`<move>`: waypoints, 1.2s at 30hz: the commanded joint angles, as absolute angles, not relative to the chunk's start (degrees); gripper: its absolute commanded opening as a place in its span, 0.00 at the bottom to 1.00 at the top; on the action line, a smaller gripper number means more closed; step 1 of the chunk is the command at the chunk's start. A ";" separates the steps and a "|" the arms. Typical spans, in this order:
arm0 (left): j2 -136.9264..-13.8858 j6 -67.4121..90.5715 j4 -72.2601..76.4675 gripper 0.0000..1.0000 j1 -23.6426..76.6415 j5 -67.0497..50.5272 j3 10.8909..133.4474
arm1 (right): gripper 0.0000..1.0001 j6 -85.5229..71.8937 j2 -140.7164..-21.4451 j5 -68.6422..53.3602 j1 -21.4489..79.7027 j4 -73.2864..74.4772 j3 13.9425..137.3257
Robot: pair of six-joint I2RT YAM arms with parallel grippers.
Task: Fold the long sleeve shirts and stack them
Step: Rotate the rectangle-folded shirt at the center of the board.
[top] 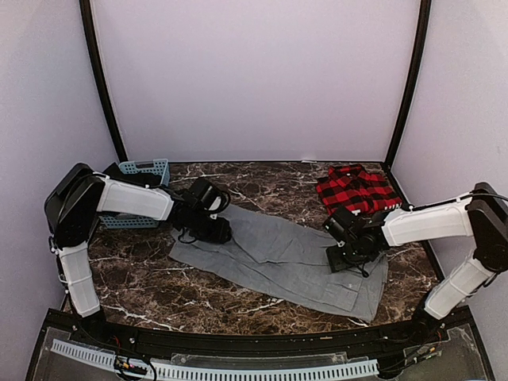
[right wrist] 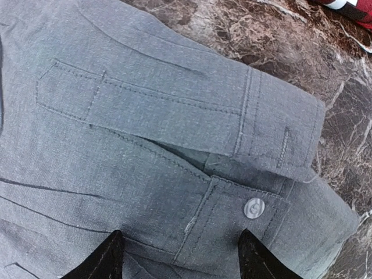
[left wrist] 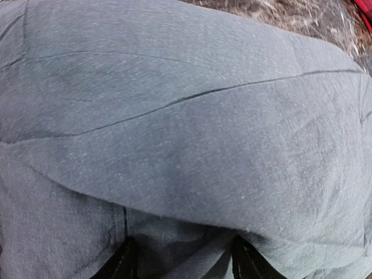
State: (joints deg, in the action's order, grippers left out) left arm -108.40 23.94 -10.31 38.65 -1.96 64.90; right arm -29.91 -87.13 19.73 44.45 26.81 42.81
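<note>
Your left end effector (left wrist: 186, 264) and right end effector (right wrist: 180, 256) hang parted over the grey shirt (top: 286, 262) spread on the bench (top: 143, 278), gripping nothing visible, fingertips in view. Beyond, the plaid shirt (top: 357, 189) lies folded at the back right.

The grey shirt (top: 278, 258) lies spread flat centrally; the red-and-black plaid shirt (top: 357, 189) sits folded at the back right.
</note>
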 commanded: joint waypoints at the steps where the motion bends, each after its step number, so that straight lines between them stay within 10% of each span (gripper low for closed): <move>1: -115.17 19.25 -13.54 0.53 35.12 -2.47 71.51 | 0.63 -32.33 -86.55 14.41 44.27 28.18 39.79; 16: -125.97 13.27 -15.32 0.59 30.16 0.33 95.75 | 0.61 -42.58 -91.95 11.81 64.79 21.44 45.87; 36: -108.11 21.47 -5.12 0.68 29.71 1.12 70.85 | 0.65 -20.45 -94.50 13.42 59.24 13.37 63.03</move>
